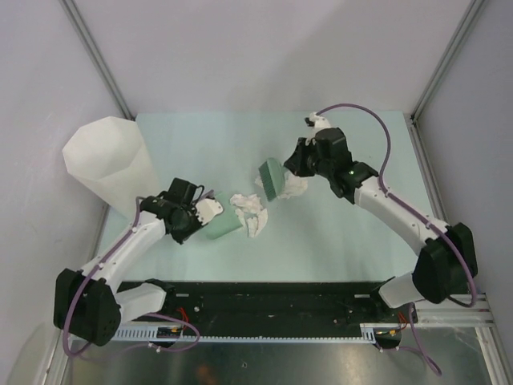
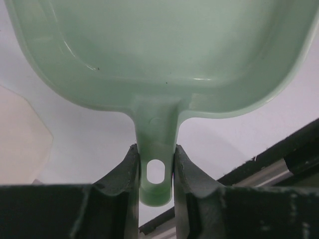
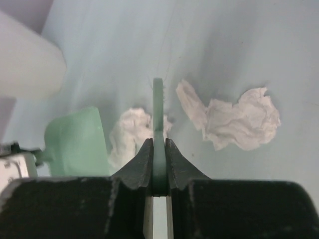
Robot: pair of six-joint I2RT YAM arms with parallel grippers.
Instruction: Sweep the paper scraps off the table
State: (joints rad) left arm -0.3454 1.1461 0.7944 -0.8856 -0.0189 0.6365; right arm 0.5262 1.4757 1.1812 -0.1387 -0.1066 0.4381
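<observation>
K: So, left side first. State of the left pincer (image 2: pixel 155 148)?

M: Clamped on the handle of the dustpan (image 2: pixel 159 55), one finger on each flank. The hole in the handle's end sits between the fingers. The pan fills the upper part of the left wrist view, hollow side to the camera.

K: Dustpan position, from overhead?

M: Held a little above the tabletop (image 1: pixel 216 140), left of centre, with its open edge facing the paper scraps (image 1: pixel 250 212).

K: Right pincer (image 3: pixel 158 142)?

M: Closed tight on a flat green tool (image 3: pixel 158 99). The right wrist sees the tool edge-on, its far end well above the tabletop.

K: Scraps, count and location.

M: Two crumpled white clumps are legible. From overhead, one lies just beside the dustpan's open edge, between the dustpan and the tool. The other lies below the raised tool on the right arm's side, partly under the wrist. In the right wrist view there is one clump on either side of the blade. The left clump lies between blade and dustpan and is well below the blade. The right clump is larger and more spread, and lies likewise below the blade on bare surface.

K: Anything else nearby?

M: A tall translucent white bin (image 1: pixel 108 160) at the tabletop's left edge, well apart from the scraps.
</observation>
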